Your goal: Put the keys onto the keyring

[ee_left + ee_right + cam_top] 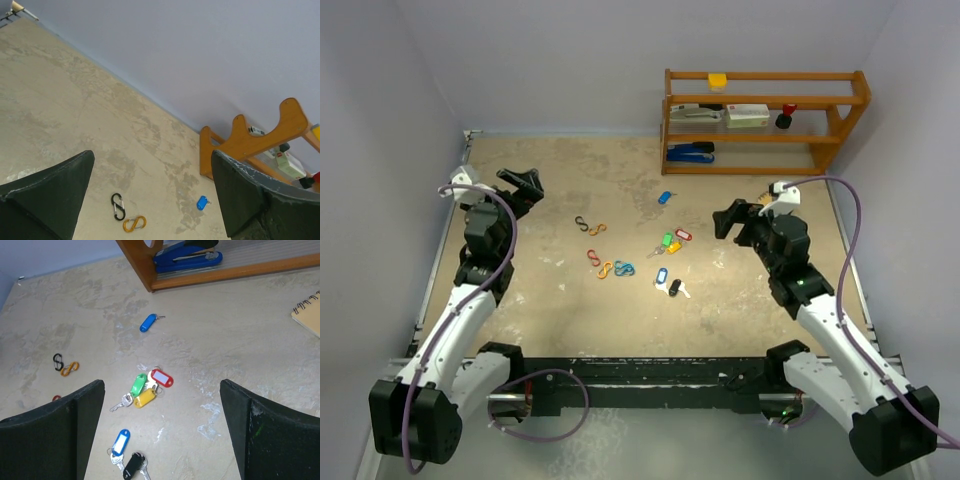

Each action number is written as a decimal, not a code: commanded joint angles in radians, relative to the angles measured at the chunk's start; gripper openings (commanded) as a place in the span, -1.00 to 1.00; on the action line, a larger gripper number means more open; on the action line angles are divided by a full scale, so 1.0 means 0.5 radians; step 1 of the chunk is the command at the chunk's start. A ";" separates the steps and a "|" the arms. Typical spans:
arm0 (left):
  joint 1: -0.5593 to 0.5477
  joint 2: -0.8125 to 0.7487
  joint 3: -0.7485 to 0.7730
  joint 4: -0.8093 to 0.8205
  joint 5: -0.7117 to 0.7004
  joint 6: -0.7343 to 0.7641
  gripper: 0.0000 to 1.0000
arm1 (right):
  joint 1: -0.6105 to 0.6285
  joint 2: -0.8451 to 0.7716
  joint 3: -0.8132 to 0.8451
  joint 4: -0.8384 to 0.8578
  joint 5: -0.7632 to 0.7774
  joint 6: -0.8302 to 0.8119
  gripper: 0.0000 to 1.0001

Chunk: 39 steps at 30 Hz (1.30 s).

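Several tagged keys lie mid-table. A green, a red and a yellow key are bunched together. A blue and a black key lie nearer, with a white one beside them. A lone blue key lies farther back and also shows in the left wrist view. I cannot make out a separate keyring. My left gripper is open, empty and raised at the left. My right gripper is open and empty raised to the right of the bunch.
Coloured figure-eight clips lie left of the keys: black, orange, red, orange and blue. A wooden shelf with a blue stapler stands at the back right. A spiral notebook lies to the right.
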 commanded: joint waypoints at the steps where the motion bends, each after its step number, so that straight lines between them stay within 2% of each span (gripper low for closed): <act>1: -0.002 0.084 0.147 -0.121 0.030 0.035 0.88 | 0.002 0.035 0.021 0.056 -0.016 0.011 1.00; 3: -0.002 0.113 0.171 -0.149 0.068 0.064 0.70 | 0.002 0.068 0.033 0.035 -0.019 0.000 1.00; 6: -0.002 0.127 0.193 -0.174 0.098 0.089 0.63 | 0.004 0.127 0.060 -0.016 -0.022 -0.013 1.00; 11: -0.010 0.184 0.255 -0.302 0.096 0.119 0.65 | 0.003 0.207 0.121 -0.056 -0.081 -0.033 1.00; 17: -0.052 0.415 0.417 -0.456 0.086 0.196 0.74 | 0.008 0.386 0.171 -0.055 -0.159 -0.037 1.00; 25: -0.270 0.543 0.525 -0.515 -0.124 0.253 0.74 | 0.050 0.519 0.272 -0.169 -0.149 -0.110 1.00; 31: -0.353 0.597 0.582 -0.584 -0.141 0.257 0.68 | 0.126 0.718 0.357 -0.156 -0.200 -0.122 0.85; 39: -0.363 0.606 0.601 -0.639 -0.250 0.288 0.67 | 0.412 1.219 0.622 -0.252 -0.128 -0.240 0.50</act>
